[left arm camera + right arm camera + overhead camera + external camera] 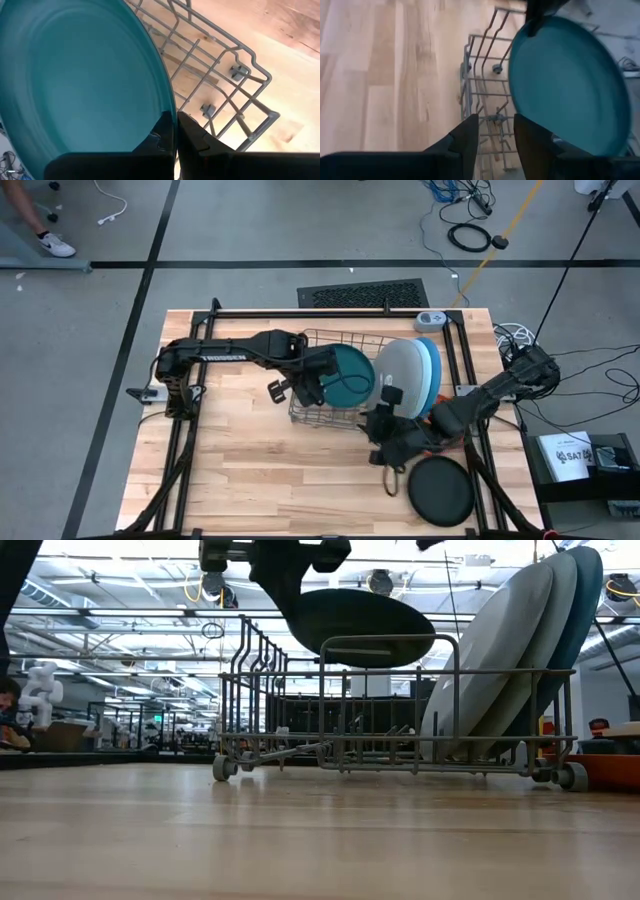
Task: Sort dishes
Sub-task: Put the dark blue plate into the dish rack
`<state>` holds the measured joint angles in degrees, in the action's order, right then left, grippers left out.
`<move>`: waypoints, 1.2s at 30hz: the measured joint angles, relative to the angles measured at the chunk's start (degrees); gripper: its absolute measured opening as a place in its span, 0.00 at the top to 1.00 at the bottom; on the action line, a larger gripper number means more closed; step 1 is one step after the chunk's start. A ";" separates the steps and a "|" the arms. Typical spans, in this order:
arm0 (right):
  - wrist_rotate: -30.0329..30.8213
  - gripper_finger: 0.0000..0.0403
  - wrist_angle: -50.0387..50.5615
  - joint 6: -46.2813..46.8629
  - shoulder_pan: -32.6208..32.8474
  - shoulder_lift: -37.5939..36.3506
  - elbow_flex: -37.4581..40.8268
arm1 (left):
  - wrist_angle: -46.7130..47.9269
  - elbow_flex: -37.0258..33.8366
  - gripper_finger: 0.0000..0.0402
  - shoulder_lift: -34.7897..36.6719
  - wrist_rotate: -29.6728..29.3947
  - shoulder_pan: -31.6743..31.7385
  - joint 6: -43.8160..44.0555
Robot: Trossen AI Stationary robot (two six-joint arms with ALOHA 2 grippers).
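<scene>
Teal plate (345, 373) hangs tilted above the wire rack (325, 412), its rim pinched in the left pincer (310, 385); right pincer (385, 442), released and empty, moves beside the rack near a black plate (441, 489) on the table (250, 470)

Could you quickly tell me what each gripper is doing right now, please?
Left gripper: shut on the rim of the round teal plate, held over the wire dish rack.
Right gripper: open, holding nothing.

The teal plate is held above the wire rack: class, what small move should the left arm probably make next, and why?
Probably hold it nearly still for the right gripper to take: the left gripper pinches the teal plate above the rack, where three plates already stand on edge.
</scene>
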<state>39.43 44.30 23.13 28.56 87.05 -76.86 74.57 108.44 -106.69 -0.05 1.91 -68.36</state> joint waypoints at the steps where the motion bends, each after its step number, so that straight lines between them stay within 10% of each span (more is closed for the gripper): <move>1: -1.28 0.71 -0.73 -1.30 -1.36 0.54 0.00 | -0.09 0.00 1.00 0.00 0.02 0.03 0.01; 18: -11.48 0.72 -5.84 -10.04 -10.27 3.83 0.00 | -1.01 -0.02 1.00 0.00 1.57 -0.20 -0.01; 26: -13.35 0.96 -6.82 -11.04 -11.28 4.32 -0.02 | -2.76 -0.02 1.00 0.02 1.30 -0.39 -0.08; 36: -12.99 0.99 -5.91 -8.47 -10.80 4.74 -0.02 | -6.46 -0.15 0.96 0.07 -5.41 -1.42 9.53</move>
<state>26.44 38.39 14.65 17.77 91.79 -76.88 68.11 108.29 -106.63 -5.47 0.49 -58.83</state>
